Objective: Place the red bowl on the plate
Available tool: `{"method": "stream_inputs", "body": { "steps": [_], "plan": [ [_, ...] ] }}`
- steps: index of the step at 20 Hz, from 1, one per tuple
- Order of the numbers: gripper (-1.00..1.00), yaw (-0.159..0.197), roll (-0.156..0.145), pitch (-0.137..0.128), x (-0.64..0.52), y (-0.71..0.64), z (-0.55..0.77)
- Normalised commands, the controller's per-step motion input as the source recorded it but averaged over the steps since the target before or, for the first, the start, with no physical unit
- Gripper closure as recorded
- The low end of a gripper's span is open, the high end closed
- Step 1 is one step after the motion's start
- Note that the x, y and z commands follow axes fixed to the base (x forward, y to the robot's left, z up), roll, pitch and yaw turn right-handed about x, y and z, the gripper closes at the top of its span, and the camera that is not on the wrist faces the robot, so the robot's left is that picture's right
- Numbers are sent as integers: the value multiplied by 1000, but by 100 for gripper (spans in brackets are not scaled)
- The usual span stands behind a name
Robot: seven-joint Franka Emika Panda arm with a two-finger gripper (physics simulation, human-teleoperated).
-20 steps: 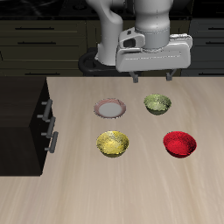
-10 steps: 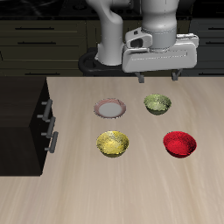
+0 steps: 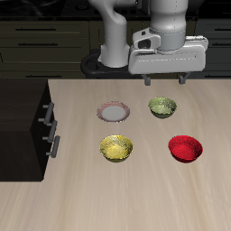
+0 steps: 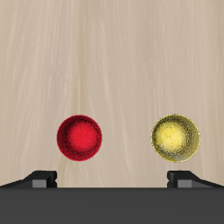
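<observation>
a simulated kitchen: dark cabinets (image 3: 36, 36) behind a wooden table (image 3: 135, 194) bearing bowls.

Lighting was even and soft, with no harsh glare. Below the gripper (image 3: 168, 79) the table (image 3: 135, 194) stayed bright, bowls casting no visible shadows; cabinets behind it were dim. Renders were low-resolution, slightly soft, undistorted.
</observation>
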Motion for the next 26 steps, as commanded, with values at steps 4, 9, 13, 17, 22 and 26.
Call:
{"method": "stream_inputs", "body": {
  "steps": [4, 9, 13, 17, 22, 26],
  "plan": [
    [-100, 22, 4, 11, 36, 95, -45],
    [-100, 0, -18, -5, 21, 19, -7],
    [-100, 24, -28, -3, -23, 162, -41],
    [-100, -22, 19, 13, 38, 88, -29],
    [-100, 28, -18, -7, 19, 31, 13],
    [-100, -3, 35, -7, -21, 182, -29]
  ]
}}
